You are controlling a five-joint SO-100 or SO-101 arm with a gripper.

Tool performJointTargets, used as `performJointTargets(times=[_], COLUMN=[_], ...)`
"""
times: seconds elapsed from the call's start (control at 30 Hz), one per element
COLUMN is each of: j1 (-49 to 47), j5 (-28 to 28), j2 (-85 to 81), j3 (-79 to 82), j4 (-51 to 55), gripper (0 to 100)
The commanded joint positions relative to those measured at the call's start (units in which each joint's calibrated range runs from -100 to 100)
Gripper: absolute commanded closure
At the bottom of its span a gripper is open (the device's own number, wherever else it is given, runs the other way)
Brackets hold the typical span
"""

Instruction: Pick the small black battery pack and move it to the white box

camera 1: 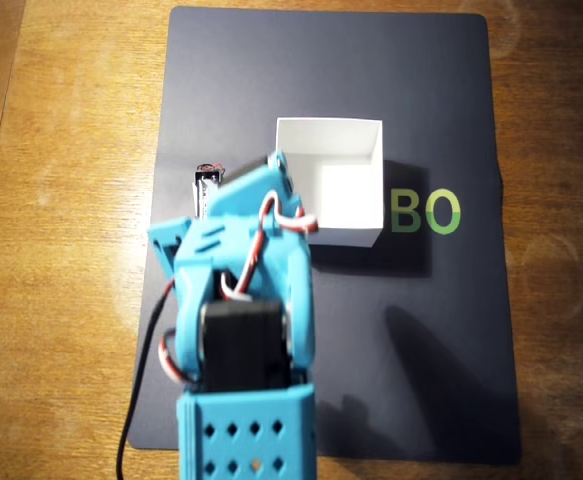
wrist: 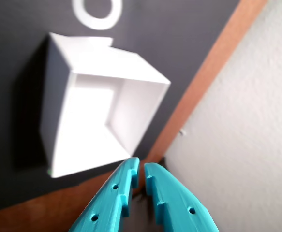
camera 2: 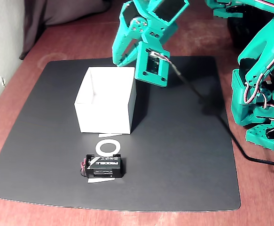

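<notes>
My jaws (wrist: 140,166) are empty and nearly closed, just a thin slit between the two teal printed plastic fingers (wrist: 115,191), which have ribbed inner edges and small round holes. In the wrist view they hang above the white box (wrist: 99,108): square, thin matte cardboard walls, no lid, nothing inside.

In the fixed view the box (camera 2: 106,101) sits on a dark matte mat (camera 2: 183,141) with rounded corners, on a wooden counter (camera 2: 57,42). The small black battery pack (camera 2: 104,166) lies flat on the mat, near the box but apart from it, just beyond a white printed "O" (camera 2: 108,147). It's a rectangular block with white lettering on top and red wires at its left end.

In the overhead view my arm covers part of the pack (camera 1: 207,180).
</notes>
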Motion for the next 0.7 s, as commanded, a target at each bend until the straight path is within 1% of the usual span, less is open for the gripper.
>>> performJointTargets(times=[0.0,0.23,0.27,0.4,0.53,0.67], j1=[-0.07,-1.24,-2.18,-6.99,-11.80,-15.08], j5=[0.14,0.58,1.88,10.09,15.63,23.07], j2=[5.25,15.16,16.47,19.71,21.56,24.01], j3=[-10.90,-22.69,-23.69,-24.32,-24.32,-24.05], j4=[-0.09,-0.09,-0.09,-0.09,-0.09,0.00], gripper=[99,99,99,99,99,99])
